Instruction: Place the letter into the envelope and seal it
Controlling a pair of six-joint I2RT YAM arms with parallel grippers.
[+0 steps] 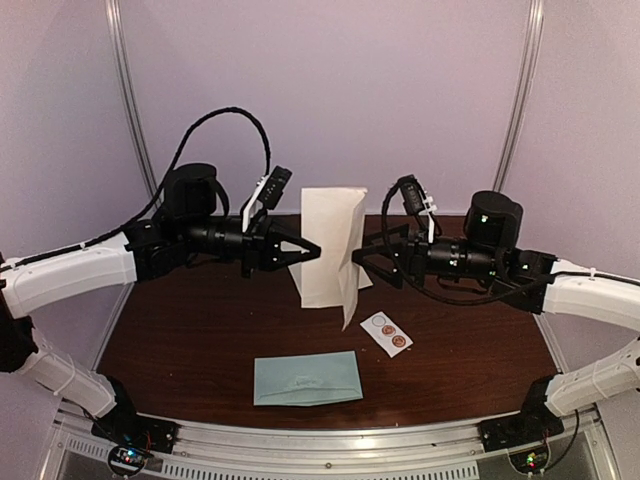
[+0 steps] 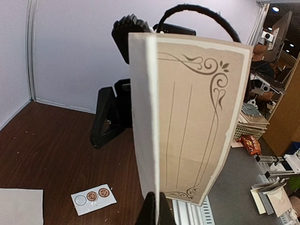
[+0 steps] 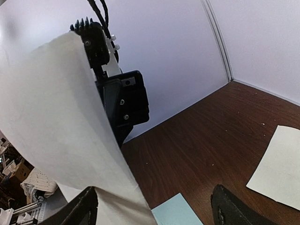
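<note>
One held letter [image 1: 330,240], one flat envelope [image 1: 307,378], one sticker strip [image 1: 386,334]

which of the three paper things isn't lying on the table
The cream letter: the left gripper pinches it upright in mid-air, while the teal envelope and the sticker strip lie flat on the table.

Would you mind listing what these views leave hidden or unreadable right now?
Top view: envelope print too small to read.
Left wrist view: envelope out of view; letter hides part of the right gripper.
Right wrist view: letter hides where the left gripper pinches it.
</note>
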